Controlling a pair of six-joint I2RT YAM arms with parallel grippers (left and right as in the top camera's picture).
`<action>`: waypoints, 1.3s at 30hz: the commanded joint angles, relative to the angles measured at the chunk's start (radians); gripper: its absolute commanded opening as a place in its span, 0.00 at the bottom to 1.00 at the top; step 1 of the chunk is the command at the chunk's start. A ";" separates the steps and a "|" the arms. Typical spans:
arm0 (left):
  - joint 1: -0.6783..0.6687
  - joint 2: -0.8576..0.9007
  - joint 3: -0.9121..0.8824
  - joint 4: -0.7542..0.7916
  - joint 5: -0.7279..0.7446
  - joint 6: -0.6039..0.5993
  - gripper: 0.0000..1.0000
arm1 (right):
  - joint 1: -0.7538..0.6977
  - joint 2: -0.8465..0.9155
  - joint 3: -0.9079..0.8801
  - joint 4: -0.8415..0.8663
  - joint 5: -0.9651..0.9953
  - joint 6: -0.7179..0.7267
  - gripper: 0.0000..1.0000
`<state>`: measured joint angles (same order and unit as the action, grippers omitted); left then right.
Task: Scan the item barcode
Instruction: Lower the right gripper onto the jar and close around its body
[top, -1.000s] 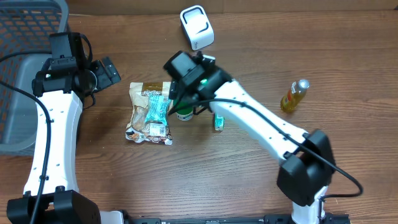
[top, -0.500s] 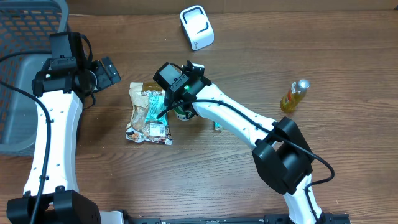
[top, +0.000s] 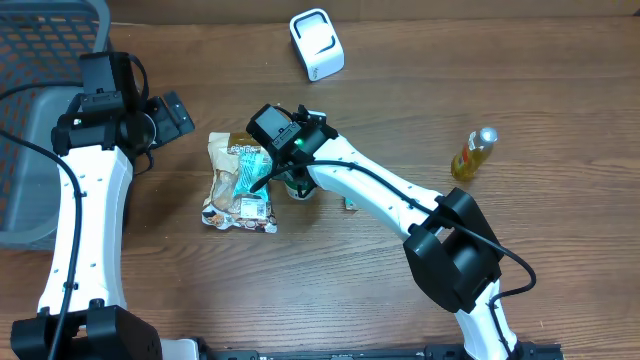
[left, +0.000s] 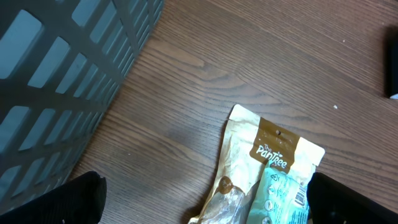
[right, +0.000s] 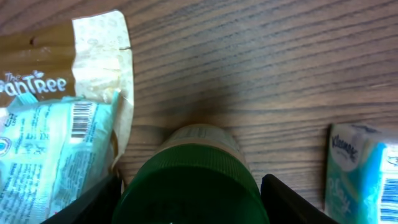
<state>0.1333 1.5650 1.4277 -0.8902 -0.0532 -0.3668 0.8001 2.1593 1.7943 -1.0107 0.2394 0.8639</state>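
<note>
The green-capped bottle (right: 189, 180) stands upright on the tabletop (right: 249, 56), just beside the snack bag (right: 56, 124). The right gripper (right: 189, 202) straddles its cap; I cannot tell whether it is clamped. The bottle is probably rigid, light and smooth, so the ribbed cap is the best hold. The left gripper (top: 172, 113) hangs released.

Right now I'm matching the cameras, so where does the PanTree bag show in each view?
Overhead: PanTree bag left of centre.
Left wrist: bag bottom, right of centre.
Right wrist: bag upper left.
Shared landmark: teal packet lying on it.
</note>
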 joint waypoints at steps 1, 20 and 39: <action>0.010 0.004 0.008 0.004 -0.006 0.004 0.99 | 0.003 0.008 0.000 -0.050 -0.017 0.000 0.59; 0.010 0.004 0.008 0.004 -0.006 0.003 0.99 | 0.002 0.008 0.000 -0.101 -0.059 -0.087 0.48; 0.010 0.004 0.008 0.004 -0.006 0.003 0.99 | 0.001 0.008 0.000 -0.089 -0.059 -0.379 1.00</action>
<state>0.1333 1.5650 1.4277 -0.8906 -0.0532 -0.3668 0.8001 2.1651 1.7939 -1.1091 0.1825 0.5266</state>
